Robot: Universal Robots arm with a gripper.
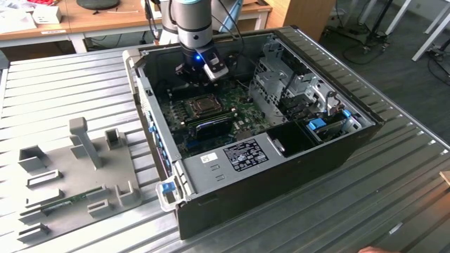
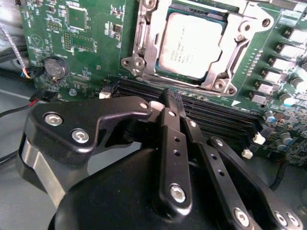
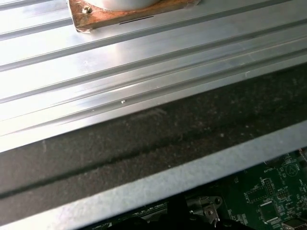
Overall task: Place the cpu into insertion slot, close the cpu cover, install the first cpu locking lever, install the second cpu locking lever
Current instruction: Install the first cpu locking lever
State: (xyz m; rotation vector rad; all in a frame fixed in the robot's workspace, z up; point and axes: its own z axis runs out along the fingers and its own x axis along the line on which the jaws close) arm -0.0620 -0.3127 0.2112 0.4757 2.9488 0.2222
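Note:
The cpu point(image 2: 192, 45) lies flat in the insertion slot point(image 2: 218, 85), its silver-grey top facing up. The cpu cover point(image 2: 144, 43) is down around it, framing the chip through its window. In the exterior view the socket with the cpu point(image 1: 204, 104) sits mid-board inside the open computer case. My gripper point(image 1: 195, 74) hangs just above the board on the far side of the socket. In the second wrist view my gripper point(image 2: 171, 98) is over the black memory slots point(image 2: 216, 115) beside the socket, its black fingers point(image 2: 168, 124) shut together with nothing between them.
The case walls point(image 1: 144, 100) ring the green board point(image 2: 86, 43). A metal drive cage point(image 1: 281, 79) stands at the exterior view's right. A coin battery point(image 2: 53, 68) and thin wires point(image 2: 29, 72) lie near the gripper. A grey fixture point(image 1: 77, 174) rests on the ribbed table.

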